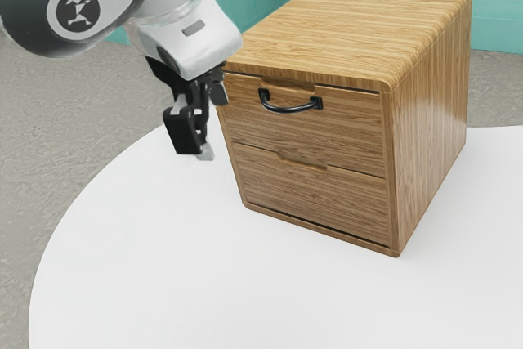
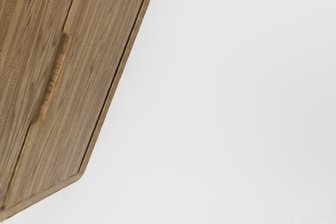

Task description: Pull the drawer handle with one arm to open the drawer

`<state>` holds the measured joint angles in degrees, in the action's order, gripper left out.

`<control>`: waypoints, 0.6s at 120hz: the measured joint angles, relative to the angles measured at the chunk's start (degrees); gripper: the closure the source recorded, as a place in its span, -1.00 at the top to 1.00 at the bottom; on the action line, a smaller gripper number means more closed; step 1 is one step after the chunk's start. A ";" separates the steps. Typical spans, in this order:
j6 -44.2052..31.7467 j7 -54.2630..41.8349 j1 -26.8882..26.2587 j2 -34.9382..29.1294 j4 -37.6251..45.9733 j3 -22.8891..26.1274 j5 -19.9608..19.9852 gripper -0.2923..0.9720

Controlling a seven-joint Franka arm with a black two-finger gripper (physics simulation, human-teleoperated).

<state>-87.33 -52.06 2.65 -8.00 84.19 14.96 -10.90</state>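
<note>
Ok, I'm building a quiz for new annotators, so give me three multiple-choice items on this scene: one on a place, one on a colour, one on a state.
1. Where is the gripper relative to the cabinet?
A. on top of it
B. by its front corner at the exterior view's left
C. behind it

2. What colour is the handle of the top drawer?
A. black
B. red
C. white

3. The top drawer is:
A. pulled far out
B. level with the lower drawer
C. removed

Answers: 1 B, it hangs beside that corner. 2 A, a black bow against the wood. 3 B, the two fronts line up.
</note>
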 joint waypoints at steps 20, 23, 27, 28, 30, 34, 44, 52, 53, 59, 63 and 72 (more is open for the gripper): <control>-3.95 -8.91 0.58 0.14 2.15 0.15 2.08 0.54; -4.89 -10.02 0.56 0.15 2.60 0.15 2.42 0.54; -6.06 -11.44 0.56 0.18 2.96 0.15 2.81 0.54; -6.34 -11.78 0.56 0.21 3.02 0.15 2.90 0.54; -6.91 -12.44 0.56 0.26 3.11 0.15 3.06 0.54; -7.96 -13.72 0.57 0.32 3.23 0.16 3.37 0.54; -10.23 -16.60 0.56 0.65 3.34 0.08 3.87 0.54; -11.70 -18.63 1.25 1.70 3.36 0.01 4.11 0.54; -11.86 -18.86 1.43 1.88 3.36 0.00 4.14 0.54; -12.71 -20.22 2.41 2.85 3.37 -0.02 4.23 0.54; -13.22 -21.04 2.75 3.58 3.37 -0.11 4.27 0.54; -14.17 -22.63 3.49 4.47 3.32 -0.28 4.37 0.54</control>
<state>-101.50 -74.69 6.14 -3.53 87.51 14.68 -6.52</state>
